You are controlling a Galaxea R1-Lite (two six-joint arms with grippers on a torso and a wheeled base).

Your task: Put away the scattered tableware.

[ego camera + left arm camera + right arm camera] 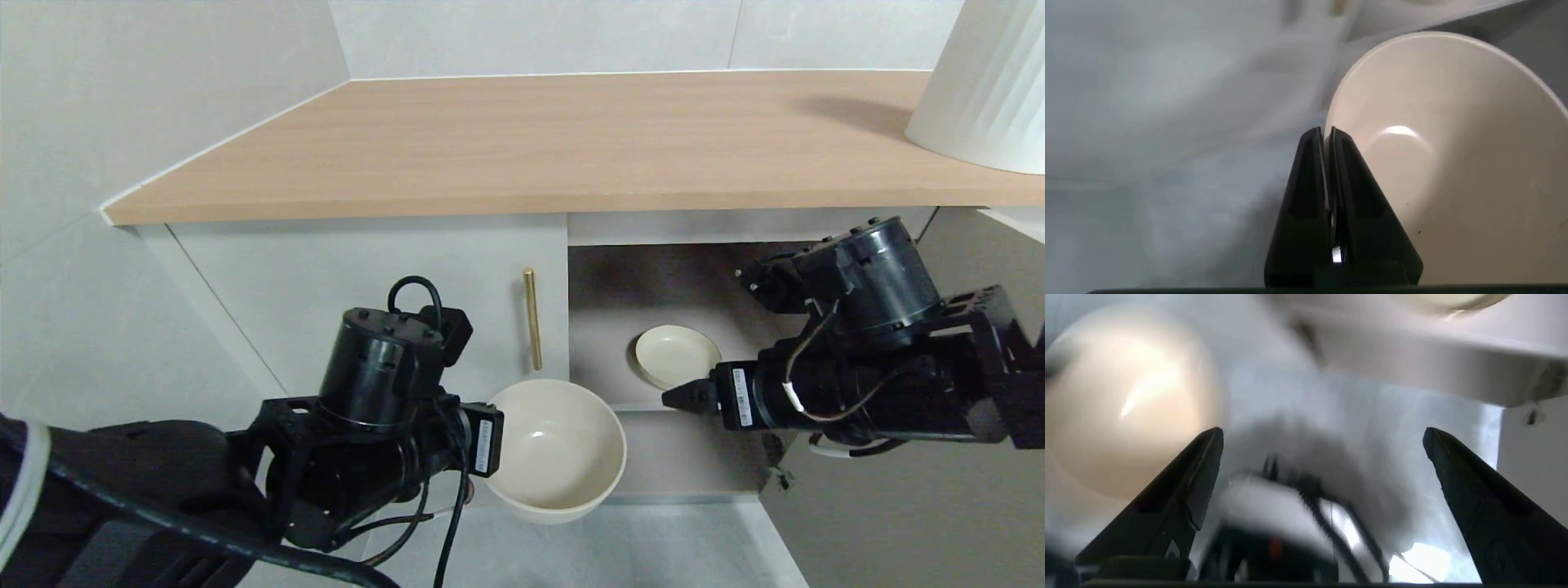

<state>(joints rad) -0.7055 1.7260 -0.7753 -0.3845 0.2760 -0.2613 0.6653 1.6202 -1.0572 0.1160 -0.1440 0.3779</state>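
No legible text; left-arm sticker (483,446), right-arm sticker (741,398): print too small.

The left claw (492,437) grips the rim of a cream bowl (559,449) held out before an open cabinet. The right claw (682,397) points toward the bowl from its other side. Just beyond that claw, a small plate (678,355) lies on the cabinet shelf (600,359). A brass handle (532,318) stands above the left claw.

The open cabinet compartment (653,278) offered free shelf room left of the small plate (676,356). The right gripper (679,398) hung before its lower edge, and the closed door (367,278) walled off the left.
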